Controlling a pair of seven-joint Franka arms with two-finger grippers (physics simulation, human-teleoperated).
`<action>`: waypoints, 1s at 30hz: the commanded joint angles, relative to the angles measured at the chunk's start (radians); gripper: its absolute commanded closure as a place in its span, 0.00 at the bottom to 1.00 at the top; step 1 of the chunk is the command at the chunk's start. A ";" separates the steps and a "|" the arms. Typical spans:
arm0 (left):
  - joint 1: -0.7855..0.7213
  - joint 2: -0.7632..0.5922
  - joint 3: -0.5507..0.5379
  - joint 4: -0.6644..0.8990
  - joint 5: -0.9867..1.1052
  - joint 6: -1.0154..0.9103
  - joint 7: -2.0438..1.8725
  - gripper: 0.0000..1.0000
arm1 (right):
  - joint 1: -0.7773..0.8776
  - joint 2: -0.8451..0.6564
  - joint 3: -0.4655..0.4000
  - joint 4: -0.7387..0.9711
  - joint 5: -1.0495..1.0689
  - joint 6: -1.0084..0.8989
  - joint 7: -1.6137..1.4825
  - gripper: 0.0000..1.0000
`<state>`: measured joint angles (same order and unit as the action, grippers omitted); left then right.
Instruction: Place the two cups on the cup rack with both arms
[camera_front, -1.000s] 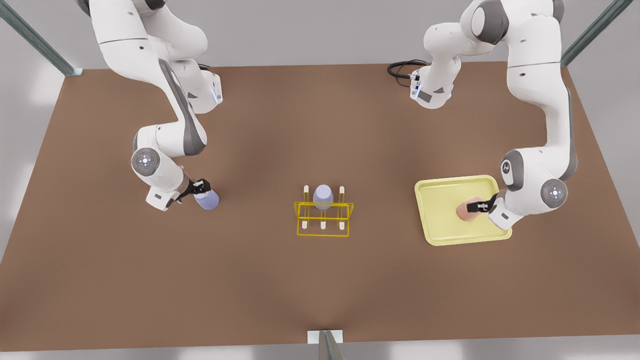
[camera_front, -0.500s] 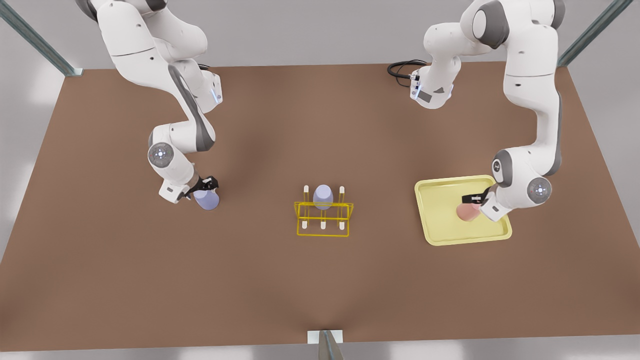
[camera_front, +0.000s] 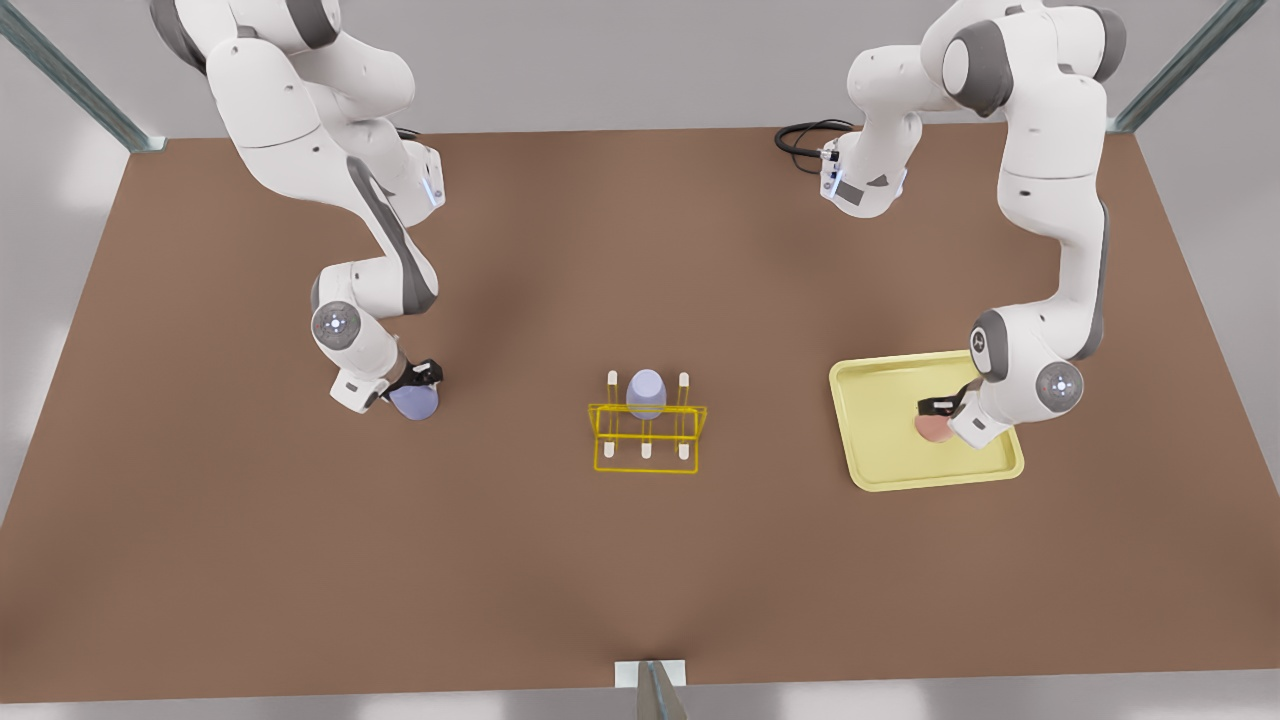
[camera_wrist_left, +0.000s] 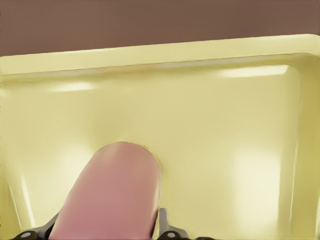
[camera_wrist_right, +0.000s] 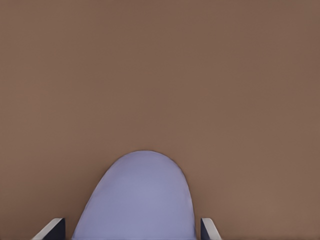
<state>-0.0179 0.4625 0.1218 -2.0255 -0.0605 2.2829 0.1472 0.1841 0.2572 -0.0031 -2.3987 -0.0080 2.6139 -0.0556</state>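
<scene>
A brown worktop (camera_front: 560, 560) spreads under two white arms, with the yellow cup rack (camera_front: 647, 435) at its centre and a lavender cup (camera_front: 646, 392) sitting among the pegs at the rack's 12 o'clock side. At the rack's 3 o'clock lies a pale-yellow tray (camera_front: 880, 470) holding the pink cup (camera_front: 932, 428); the left tool (camera_front: 938, 406) straddles that cup, a finger on either side in the left wrist view (camera_wrist_left: 112, 195), though I cannot tell if it grips. At 9 o'clock, on bare worktop, the right tool (camera_front: 420, 377) brackets the second lavender cup (camera_front: 413, 402), its fingers (camera_wrist_right: 52, 229) flanking the cup (camera_wrist_right: 140, 197), contact unclear.
</scene>
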 joint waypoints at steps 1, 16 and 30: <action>-0.001 -0.012 -0.001 0.001 -0.005 -0.011 0.022 0.19 | 0.000 -0.003 0.000 -0.004 0.002 0.006 0.007 0.00; -0.057 0.306 -0.465 0.852 -0.094 -0.286 -0.977 0.18 | -0.006 0.004 0.000 -0.004 0.002 -0.008 0.000 0.12; -0.186 0.337 -0.541 0.870 -0.098 -0.388 -1.069 0.18 | -0.008 0.016 0.000 0.009 0.002 -0.023 0.002 0.12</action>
<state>-0.2006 0.8003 -0.4181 -1.1554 -0.1558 1.9271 -0.5489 0.1769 0.2707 -0.0031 -2.3903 -0.0079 2.5947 -0.0469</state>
